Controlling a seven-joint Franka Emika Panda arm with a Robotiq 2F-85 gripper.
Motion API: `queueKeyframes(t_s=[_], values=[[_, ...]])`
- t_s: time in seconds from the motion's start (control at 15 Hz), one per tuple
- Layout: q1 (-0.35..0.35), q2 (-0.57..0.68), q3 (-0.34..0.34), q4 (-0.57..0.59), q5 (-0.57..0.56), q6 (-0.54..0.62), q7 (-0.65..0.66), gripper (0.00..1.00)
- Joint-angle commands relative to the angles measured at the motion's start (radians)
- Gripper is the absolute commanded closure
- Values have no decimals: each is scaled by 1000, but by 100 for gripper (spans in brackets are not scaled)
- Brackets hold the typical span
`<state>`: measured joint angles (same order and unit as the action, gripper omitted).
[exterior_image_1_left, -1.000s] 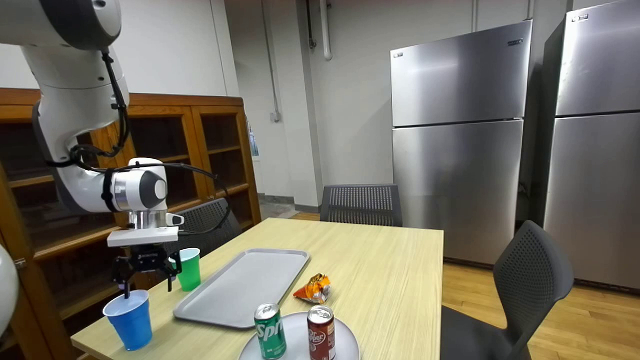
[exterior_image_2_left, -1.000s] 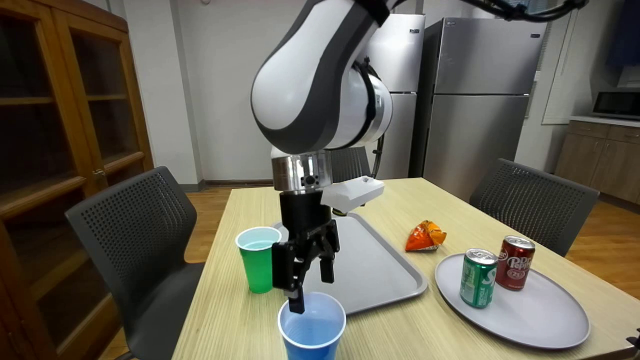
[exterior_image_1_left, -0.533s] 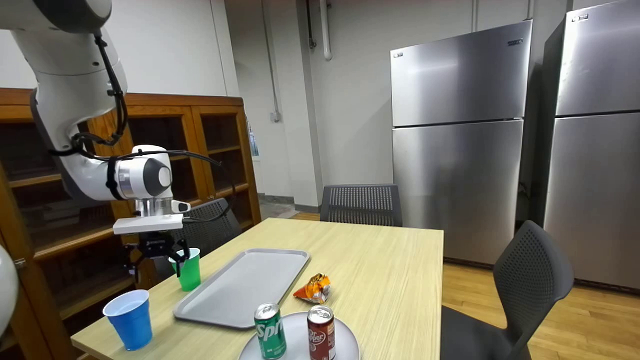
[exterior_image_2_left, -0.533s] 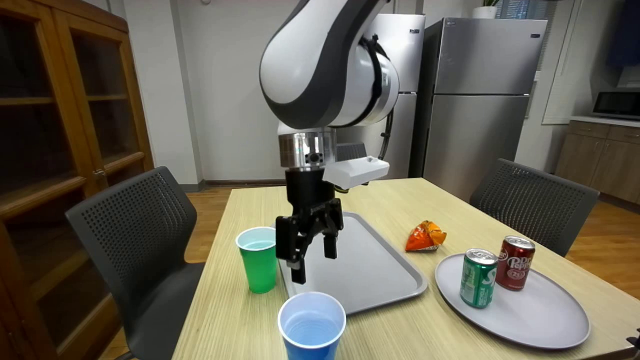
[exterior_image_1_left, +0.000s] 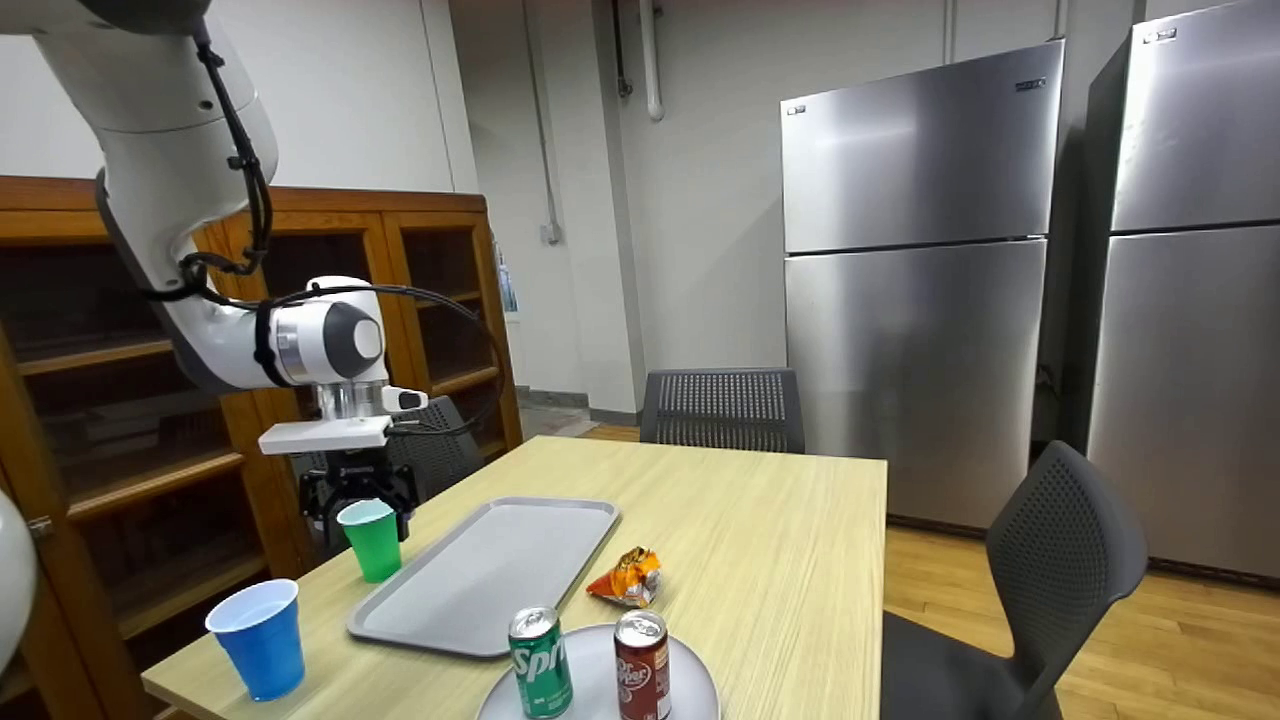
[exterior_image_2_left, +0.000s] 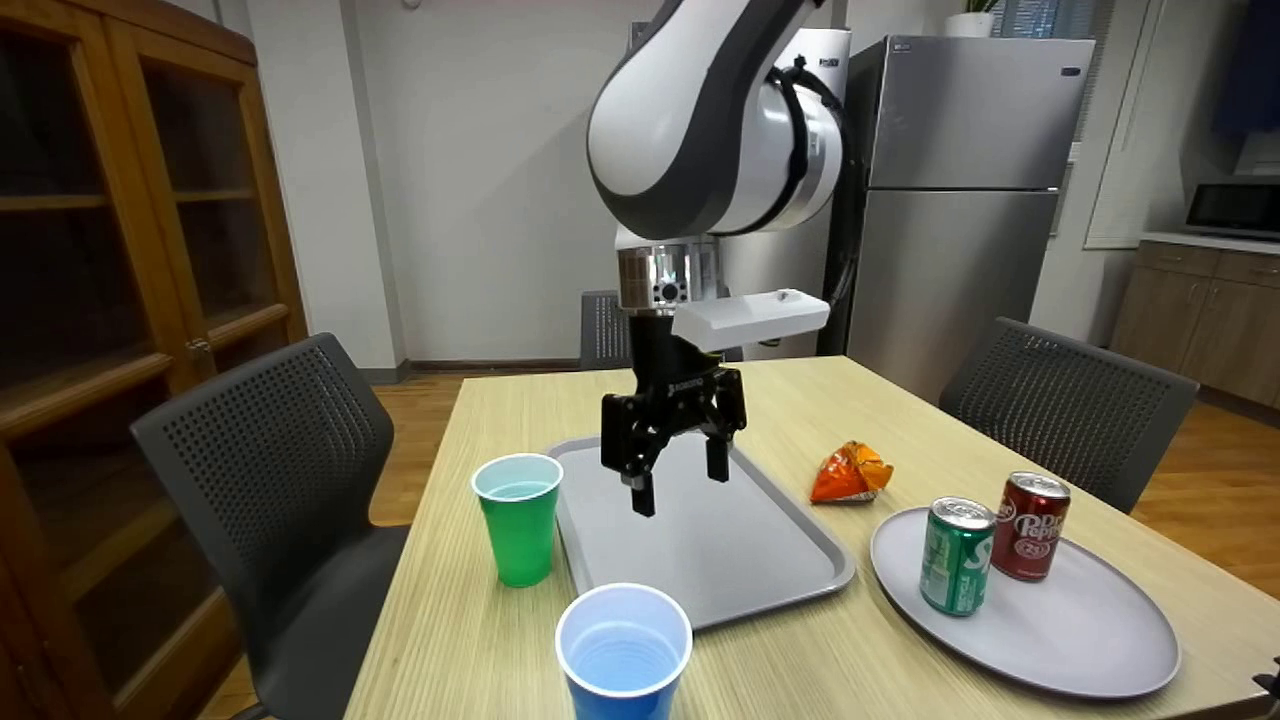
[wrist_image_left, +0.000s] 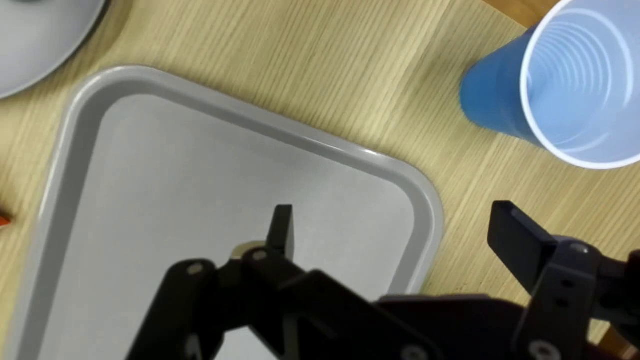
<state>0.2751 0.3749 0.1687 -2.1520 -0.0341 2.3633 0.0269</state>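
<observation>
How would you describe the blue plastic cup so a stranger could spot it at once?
On the pale wooden table, find the gray tray. Off one short end, near a table corner, stands the blue plastic cup, upright with a white rim. Its blue outside sets it apart from the green plastic cup beside the tray's long edge.

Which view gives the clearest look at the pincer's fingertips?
Wrist view: the pincer shows close up, its fingertips large and plainly apart. Both exterior views show them smaller; in an exterior view, the green cup blocks the gap between them.
</observation>
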Motion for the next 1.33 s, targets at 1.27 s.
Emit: queueKeyframes(t_s=[1.27], values=[[-48,-245,-77,-291,-2,-1,410,0]])
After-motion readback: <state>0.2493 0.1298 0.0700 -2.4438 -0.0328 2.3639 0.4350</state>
